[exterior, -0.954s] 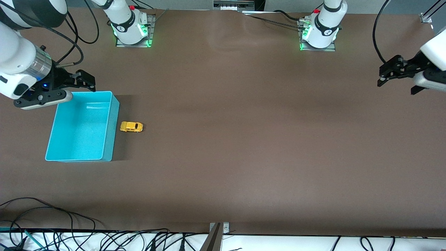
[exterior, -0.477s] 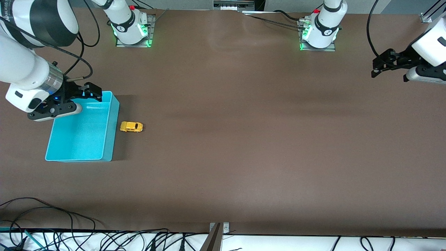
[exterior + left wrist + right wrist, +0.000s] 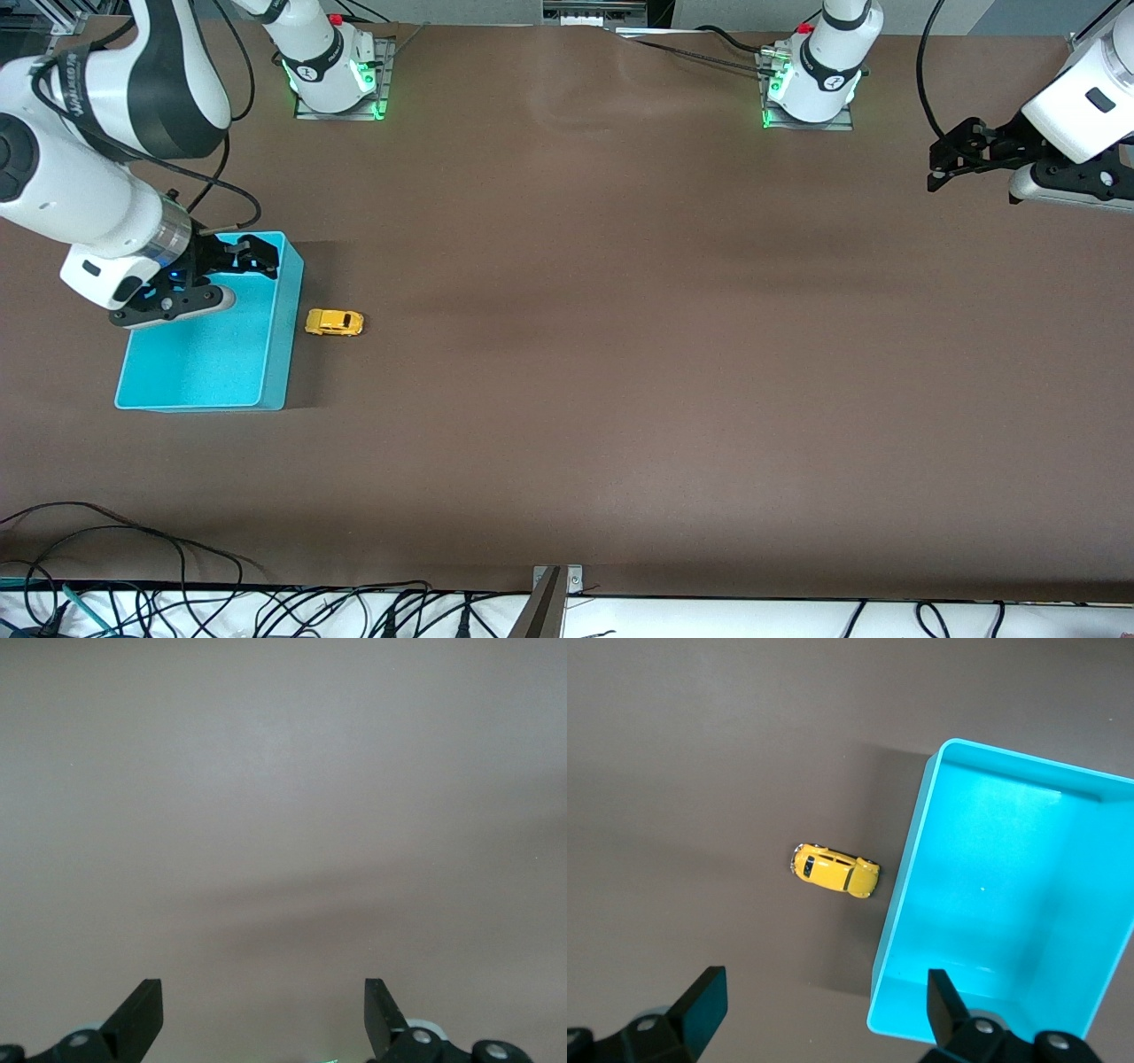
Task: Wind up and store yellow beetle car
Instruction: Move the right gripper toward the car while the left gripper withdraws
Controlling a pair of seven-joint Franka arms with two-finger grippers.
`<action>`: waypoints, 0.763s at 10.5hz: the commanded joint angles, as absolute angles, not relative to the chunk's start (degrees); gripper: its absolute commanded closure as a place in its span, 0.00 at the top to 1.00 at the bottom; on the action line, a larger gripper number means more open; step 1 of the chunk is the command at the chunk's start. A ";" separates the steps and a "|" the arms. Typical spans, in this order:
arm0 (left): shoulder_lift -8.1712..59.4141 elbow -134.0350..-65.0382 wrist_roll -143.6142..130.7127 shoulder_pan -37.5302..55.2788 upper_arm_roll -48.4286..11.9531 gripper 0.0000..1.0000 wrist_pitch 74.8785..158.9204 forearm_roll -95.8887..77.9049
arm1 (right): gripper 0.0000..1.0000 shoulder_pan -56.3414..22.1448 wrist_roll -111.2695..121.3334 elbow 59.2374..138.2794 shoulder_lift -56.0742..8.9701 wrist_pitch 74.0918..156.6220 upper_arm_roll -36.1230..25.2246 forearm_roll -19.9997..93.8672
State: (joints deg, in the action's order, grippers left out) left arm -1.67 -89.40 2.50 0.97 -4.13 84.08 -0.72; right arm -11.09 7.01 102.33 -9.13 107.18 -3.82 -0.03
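The yellow beetle car point(image 3: 334, 322) stands on the brown table beside the turquoise bin point(image 3: 282, 354), on the side toward the left arm's end. It is much smaller than the bin. My right gripper point(image 3: 260, 256) is open and empty, over the bin's corner nearest the robots' bases. The right wrist view shows the car point(image 3: 834, 872) next to the empty bin point(image 3: 899, 912), with that gripper point(image 3: 824, 994) open above them. My left gripper point(image 3: 941, 167) is open and empty in the air at the left arm's end of the table; its wrist view point(image 3: 263, 997) shows only bare table.
The two arm bases point(image 3: 335, 75) point(image 3: 811, 84) stand along the table's edge farthest from the front camera. Cables point(image 3: 133, 567) lie along the edge nearest that camera.
My right gripper has moved from beside the bin to over its corner, closer to the car. My left gripper has shifted a little inward and toward the bases. The car and bin have not moved.
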 commanded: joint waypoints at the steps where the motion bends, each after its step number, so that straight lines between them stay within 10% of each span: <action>1: -0.35 -86.84 1.06 1.05 -4.04 1.00 82.53 -0.44 | 1.00 -10.28 8.61 108.17 -8.35 114.14 -2.73 0.44; 8: -0.35 -86.84 1.14 0.79 -4.04 1.00 82.53 0.00 | 1.00 -8.97 15.42 116.98 -11.60 128.40 1.49 0.18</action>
